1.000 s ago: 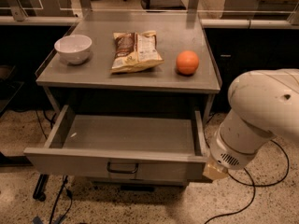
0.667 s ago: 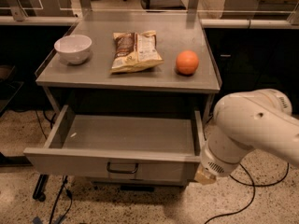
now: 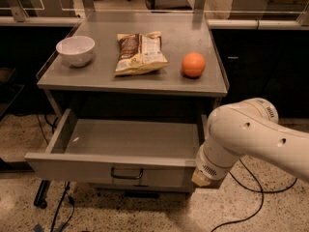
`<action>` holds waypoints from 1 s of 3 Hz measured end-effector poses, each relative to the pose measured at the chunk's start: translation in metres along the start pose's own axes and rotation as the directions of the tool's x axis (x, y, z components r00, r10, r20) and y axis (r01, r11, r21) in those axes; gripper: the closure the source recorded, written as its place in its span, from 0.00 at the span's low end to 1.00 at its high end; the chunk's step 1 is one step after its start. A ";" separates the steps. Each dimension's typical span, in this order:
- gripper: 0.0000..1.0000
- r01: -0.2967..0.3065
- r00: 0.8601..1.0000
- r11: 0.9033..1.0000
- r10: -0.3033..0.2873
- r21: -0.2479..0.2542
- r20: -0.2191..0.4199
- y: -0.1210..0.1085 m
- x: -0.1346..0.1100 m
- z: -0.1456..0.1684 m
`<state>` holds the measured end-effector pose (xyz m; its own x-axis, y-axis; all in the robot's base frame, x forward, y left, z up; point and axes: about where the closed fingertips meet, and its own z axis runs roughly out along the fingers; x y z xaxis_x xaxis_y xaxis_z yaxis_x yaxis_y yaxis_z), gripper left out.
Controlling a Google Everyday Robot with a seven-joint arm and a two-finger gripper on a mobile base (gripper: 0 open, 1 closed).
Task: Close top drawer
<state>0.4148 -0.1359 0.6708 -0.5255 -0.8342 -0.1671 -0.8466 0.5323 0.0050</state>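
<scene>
The top drawer [image 3: 120,167] is pulled far out of the grey metal cabinet, open and empty inside. Its flat front panel faces me, with a small dark wire handle [image 3: 126,173] at the centre. My white arm [image 3: 241,139] reaches in from the right, and its lower end covers the drawer's front right corner. My gripper's tan fingers show below the arm's white wrist at that corner.
On the cabinet top [image 3: 96,79] stand a white bowl [image 3: 75,50], a chip bag [image 3: 139,52] and an orange [image 3: 193,64]. Dark cables [image 3: 251,197] lie on the speckled floor to the right and lower left. Dark cabinets flank both sides.
My arm has moved left, and its lower end now covers the drawer's front right corner. The drawer stays open as far as before.
</scene>
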 end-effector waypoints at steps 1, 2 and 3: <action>1.00 -0.011 1.000 1.000 0.011 0.026 0.002 -0.014 -0.013 0.017; 1.00 -0.011 1.000 0.999 0.011 0.042 0.003 -0.023 -0.021 0.024; 1.00 -0.010 0.999 0.998 0.008 0.063 0.031 -0.034 -0.032 0.021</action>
<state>0.4624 -0.1240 0.6557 -0.5291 -0.8252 -0.1979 -0.8344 0.5483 -0.0554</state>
